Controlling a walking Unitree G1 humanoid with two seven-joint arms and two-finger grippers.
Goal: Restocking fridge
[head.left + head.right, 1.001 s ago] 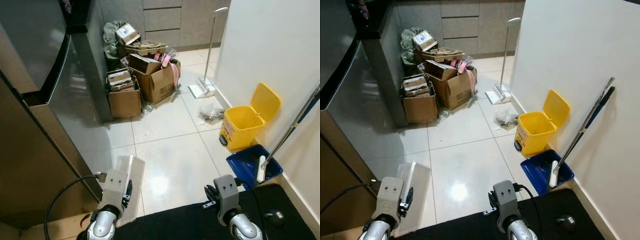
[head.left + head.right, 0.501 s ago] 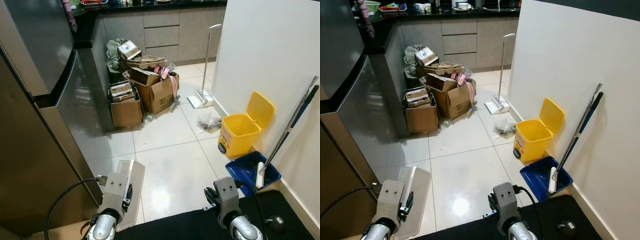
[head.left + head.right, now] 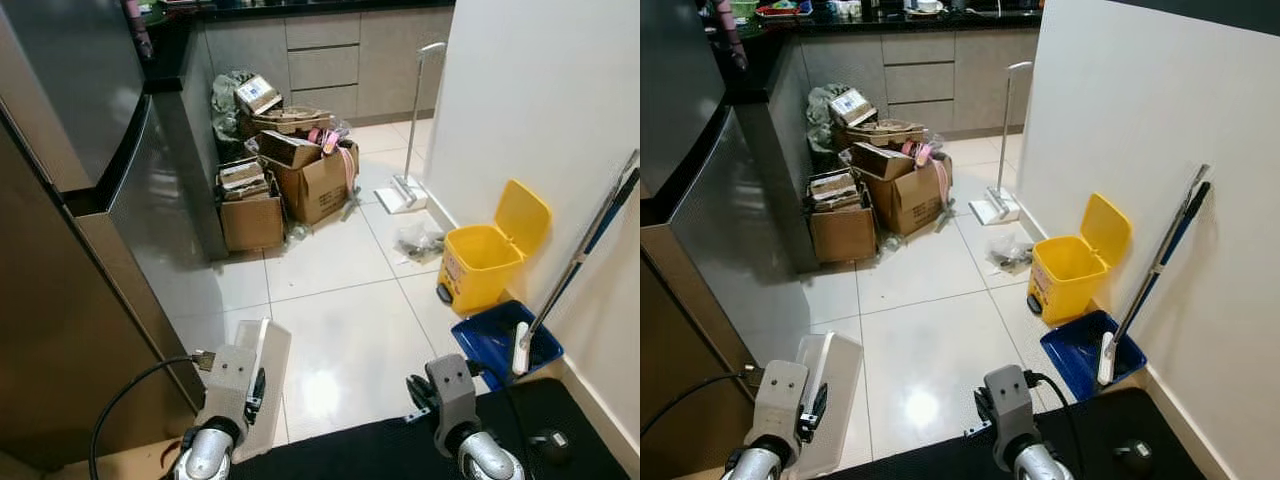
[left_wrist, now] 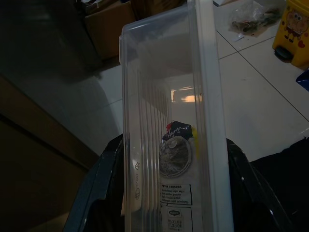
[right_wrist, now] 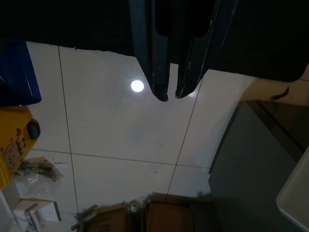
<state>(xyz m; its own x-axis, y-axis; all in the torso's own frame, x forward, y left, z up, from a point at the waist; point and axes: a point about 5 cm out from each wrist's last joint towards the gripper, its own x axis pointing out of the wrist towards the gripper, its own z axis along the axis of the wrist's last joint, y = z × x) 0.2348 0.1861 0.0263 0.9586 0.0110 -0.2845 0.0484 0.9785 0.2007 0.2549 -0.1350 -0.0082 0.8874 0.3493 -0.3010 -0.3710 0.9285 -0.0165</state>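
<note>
The left gripper [image 4: 169,203] is clamping its jaws on a clear plastic lidded container [image 4: 166,121] (printed label inside), hanging low beside the steel fridge [image 3: 70,150]; right gripper [image 5: 171,94] is idling, jaws nearly closed.

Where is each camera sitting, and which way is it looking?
Left eye view: on the head, looking down at the white tiled floor and yellow pedal bin; both silver arms show.
Right eye view: beside it, same scene.
Left wrist view: on the left wrist, looking along the clear plastic container in the left gripper.
Right wrist view: on the right wrist, over the right gripper, facing the floor.
Both wrist views share the bin.
</note>
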